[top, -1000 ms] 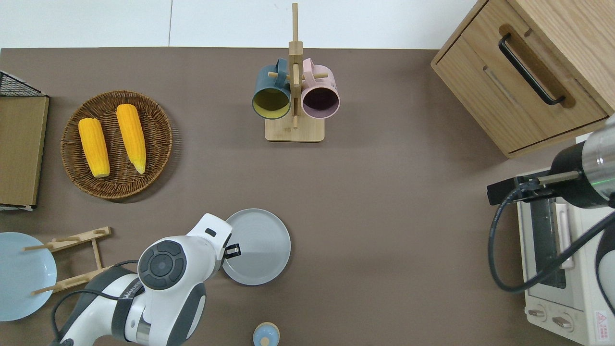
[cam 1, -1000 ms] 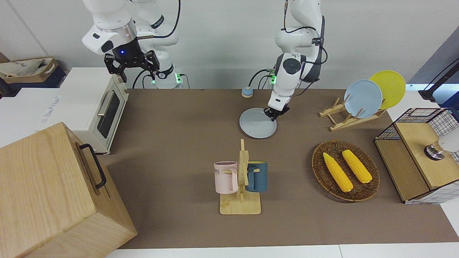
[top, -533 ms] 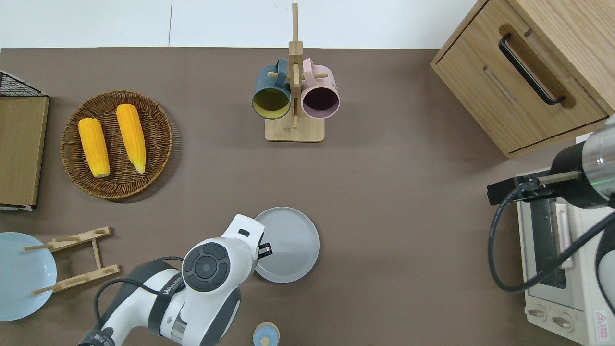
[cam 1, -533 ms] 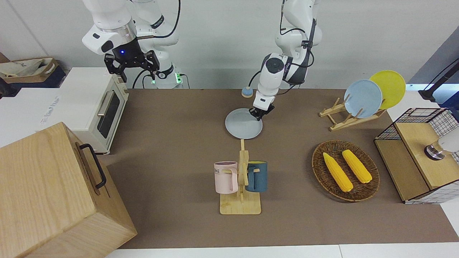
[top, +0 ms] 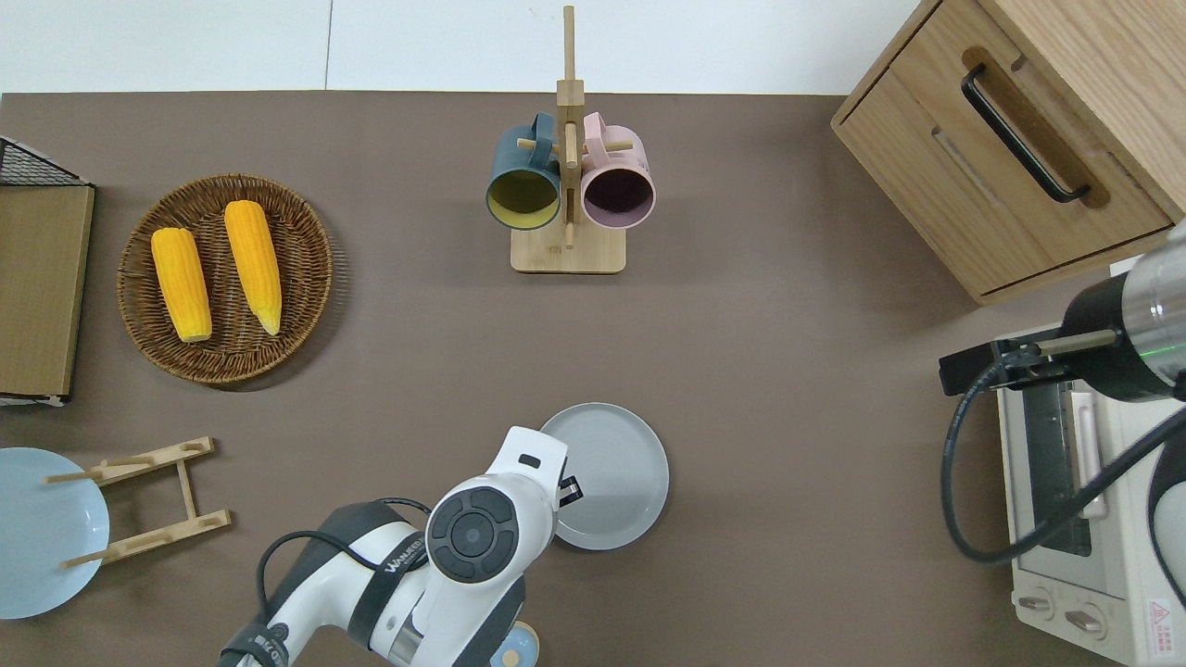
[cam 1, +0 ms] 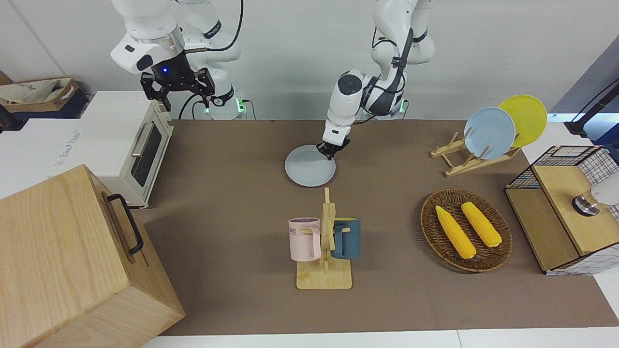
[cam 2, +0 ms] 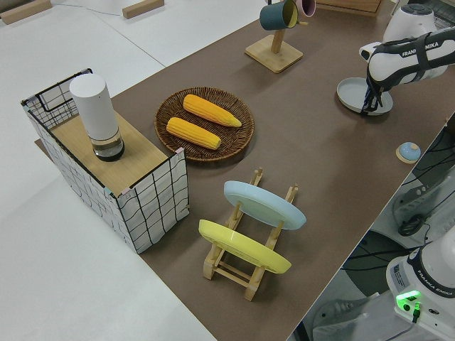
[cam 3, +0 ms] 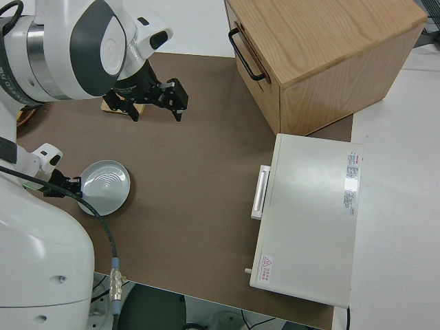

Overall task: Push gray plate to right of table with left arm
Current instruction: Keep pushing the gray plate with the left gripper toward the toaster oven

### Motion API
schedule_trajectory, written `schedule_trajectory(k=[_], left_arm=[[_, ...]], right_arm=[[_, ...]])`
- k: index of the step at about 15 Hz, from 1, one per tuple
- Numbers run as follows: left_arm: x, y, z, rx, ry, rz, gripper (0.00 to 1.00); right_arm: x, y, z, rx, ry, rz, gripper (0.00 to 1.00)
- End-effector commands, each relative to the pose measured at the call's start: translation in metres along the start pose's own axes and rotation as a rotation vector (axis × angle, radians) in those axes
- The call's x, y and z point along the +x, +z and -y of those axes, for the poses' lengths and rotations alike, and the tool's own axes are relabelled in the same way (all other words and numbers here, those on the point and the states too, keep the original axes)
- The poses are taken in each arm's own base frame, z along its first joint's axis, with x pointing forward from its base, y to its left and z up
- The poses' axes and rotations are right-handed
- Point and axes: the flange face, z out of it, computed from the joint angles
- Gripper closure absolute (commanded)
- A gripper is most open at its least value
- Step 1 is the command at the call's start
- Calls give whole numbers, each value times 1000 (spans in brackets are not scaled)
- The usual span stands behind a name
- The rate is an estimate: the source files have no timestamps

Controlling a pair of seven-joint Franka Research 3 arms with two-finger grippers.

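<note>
Brown matte table (cam 1: 232,159) carries everything, so the job is a flat slide, no lift needed. Wooden cabinet (cam 1: 72,261) and white oven (cam 1: 130,145) sit at the right arm's end, w/ open brown surface between them and the plate, probably the room the push is meant to use. Mug rack (cam 1: 325,241) stands farther from the robots than the plate, off the likely push line.

Left arm (top: 463,547) reaches low; its link reads "FRANKA EMIKA" in the left side view, "WANLEC…" partly legible from overhead. Right arm is parked, its gripper (cam 1: 178,86) w/ fingers spread apart.

Gray plate (top: 607,477) lies flat near the table's middle, nearer to the robots than the mug rack. Left gripper (cam 1: 331,151) is down at the plate's rim on the side toward the left arm's end, apparently touching, which suits shoving it toward the right arm's end. Its fingers are together.

Pink mug (cam 1: 304,239) shows "…ME". Oven has a red warning sticker (top: 1161,618), text too small.
</note>
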Motion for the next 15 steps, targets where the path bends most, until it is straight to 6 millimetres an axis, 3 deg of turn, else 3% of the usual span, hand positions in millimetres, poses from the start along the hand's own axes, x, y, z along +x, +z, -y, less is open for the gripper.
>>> schedule_trajectory(k=[1,11,15], left_arm=[[-19,12,-37,-14,-31,39,1000],[-63,37,-115,-13,-113,-12,1000],[-67,41,-123,-15,-121,-17,1000]], right_arm=[[-4,-3,-3,8,4,5,17],[-4,-3,-3,8,4,5,17],[-4,-3,-2,8,2,4,17]])
